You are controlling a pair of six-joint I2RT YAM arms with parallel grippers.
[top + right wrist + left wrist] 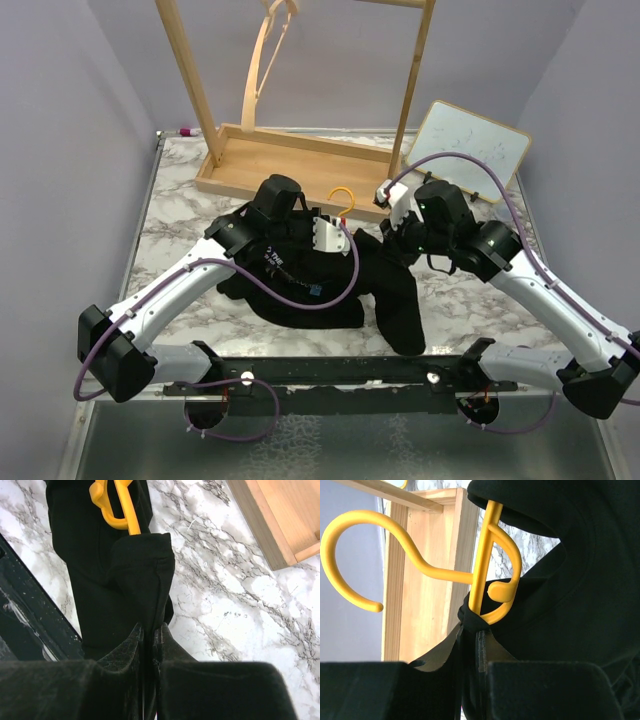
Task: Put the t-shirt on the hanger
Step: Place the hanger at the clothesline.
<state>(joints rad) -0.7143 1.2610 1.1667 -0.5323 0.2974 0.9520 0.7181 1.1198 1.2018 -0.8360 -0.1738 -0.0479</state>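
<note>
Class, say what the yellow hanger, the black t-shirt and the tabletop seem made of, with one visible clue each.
The hanger looks like moulded plastic: smooth, glossy yellow-orange, rounded. The t-shirt is soft matte black cloth, folding, with a stitched hem. The tabletop looks marble, white with grey veins; stone or printed laminate, I cannot tell.

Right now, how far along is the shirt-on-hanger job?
Done: the hanger is partly inside the t-shirt, hook sticking out. In hand: left jaws pinch cloth at the hanger's neck; right jaws are shut on a fold of the shirt's edge. Left: the shirt hangs bunched from both grippers, not spread over the hanger's shoulders, so dressing isn't finished.
</note>
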